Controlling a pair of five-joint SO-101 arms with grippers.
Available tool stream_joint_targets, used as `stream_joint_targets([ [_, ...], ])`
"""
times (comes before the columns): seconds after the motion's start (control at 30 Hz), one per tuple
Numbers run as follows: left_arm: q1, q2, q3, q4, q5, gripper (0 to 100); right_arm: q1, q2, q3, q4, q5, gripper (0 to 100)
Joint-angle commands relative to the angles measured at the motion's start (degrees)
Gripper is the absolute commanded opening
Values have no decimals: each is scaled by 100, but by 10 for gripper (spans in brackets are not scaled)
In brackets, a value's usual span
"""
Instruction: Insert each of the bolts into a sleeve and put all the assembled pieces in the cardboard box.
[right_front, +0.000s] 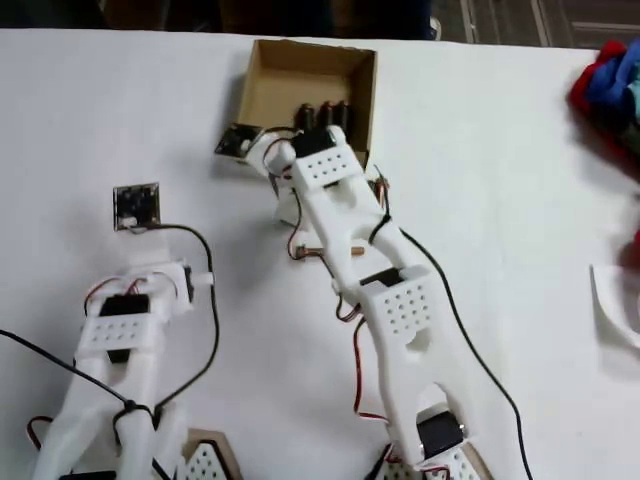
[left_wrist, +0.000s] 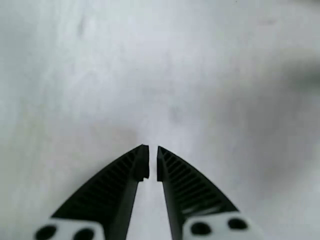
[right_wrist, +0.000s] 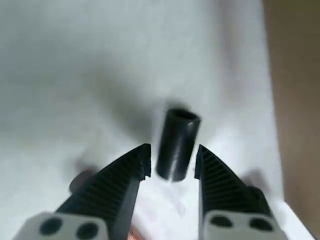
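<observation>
Cardboard box (right_front: 262, 75): dark pieces (right_front: 325, 112) inside, likely finished. Sleeve (right_wrist: 177, 145): upright on table (right_front: 500, 200) beside box, looks hollow, between spread, ungripping right gripper (right_wrist: 171, 162); assembly pending. Left gripper (left_wrist: 150, 162): pinched together, empty.

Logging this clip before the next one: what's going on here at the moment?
The right gripper is down at the table beside the cardboard box. Its jaws are apart on either side of a black sleeve and are not clamped on it. A few dark pieces already lie inside the box along its near wall. The left gripper is shut and holds nothing, off to the side over bare table.
</observation>
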Motion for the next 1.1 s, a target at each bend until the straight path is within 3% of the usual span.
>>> stream_joint_targets([
  [0.0, -18, 0, -13, -114, -62, 60, -57, 31, -229, -400, -273, 140],
  [0.33, -18, 0, -13, -114, -62, 60, 4, 277, -229, -277, -264, 128],
  [0.43, -18, 0, -13, -114, -62, 60, 40, 259, -229, -66, -264, 9],
  [0.67, -18, 0, -13, -114, -62, 60, 171, 259, -229, 338, -264, 28],
  [0.9, -18, -9, -13, -114, -62, 60, 163, 277, -211, 338, -264, 136],
  [1.03, -18, -9, -13, -114, -62, 60, 171, 286, -167, 347, -264, 5],
  [1.07, -18, -9, -13, -114, -62, 60, 180, 286, -158, 400, -264, 26],
])
